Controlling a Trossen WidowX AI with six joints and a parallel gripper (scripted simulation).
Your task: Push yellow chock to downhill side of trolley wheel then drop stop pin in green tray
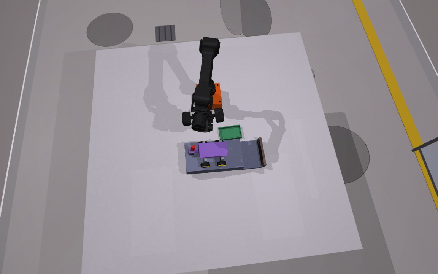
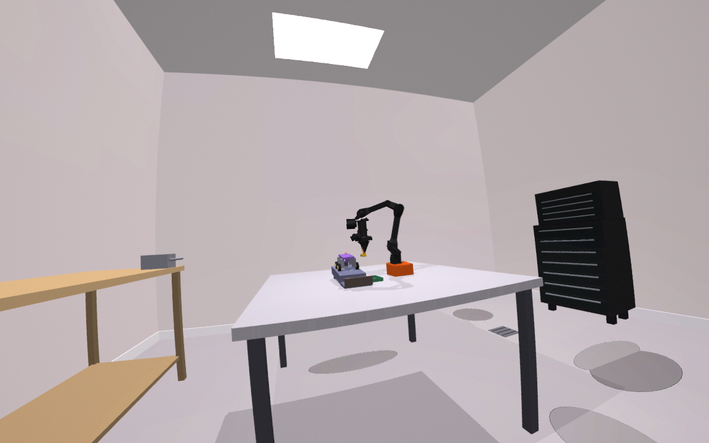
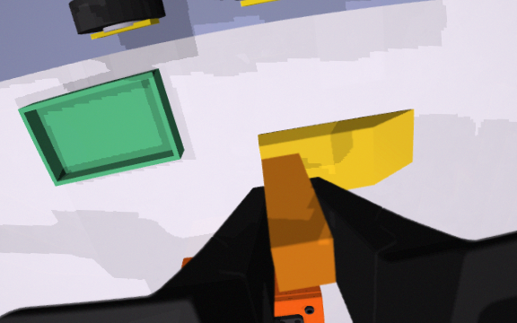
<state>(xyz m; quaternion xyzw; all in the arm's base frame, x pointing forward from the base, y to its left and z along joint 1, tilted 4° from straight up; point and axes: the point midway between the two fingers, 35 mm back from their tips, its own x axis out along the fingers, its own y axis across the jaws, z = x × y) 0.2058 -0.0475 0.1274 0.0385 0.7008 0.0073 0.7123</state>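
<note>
My gripper (image 3: 287, 194) (image 2: 364, 252) is shut on the orange handle of the yellow chock (image 3: 375, 148) (image 2: 363, 255) and holds it in the air on the robot-base side of the ramp. In the top view the arm hides the chock. The purple trolley (image 1: 213, 150) (image 2: 346, 257) stands on the blue-grey ramp (image 1: 235, 155) (image 2: 349, 272). The red-headed stop pin (image 1: 192, 147) stands upright at the trolley's uphill end. The green tray (image 1: 230, 132) (image 3: 101, 130) (image 2: 377, 279) is empty and lies beside the ramp, near the trolley's downhill end. The chock's black rubber base is not visible.
A brown end board (image 1: 261, 152) (image 2: 358, 281) stands across the ramp's low end. The orange robot base (image 1: 216, 97) (image 2: 399, 269) is behind the tray. Two trolley wheels (image 1: 205, 164) (image 1: 221, 163) show on the ramp's far side from the base.
</note>
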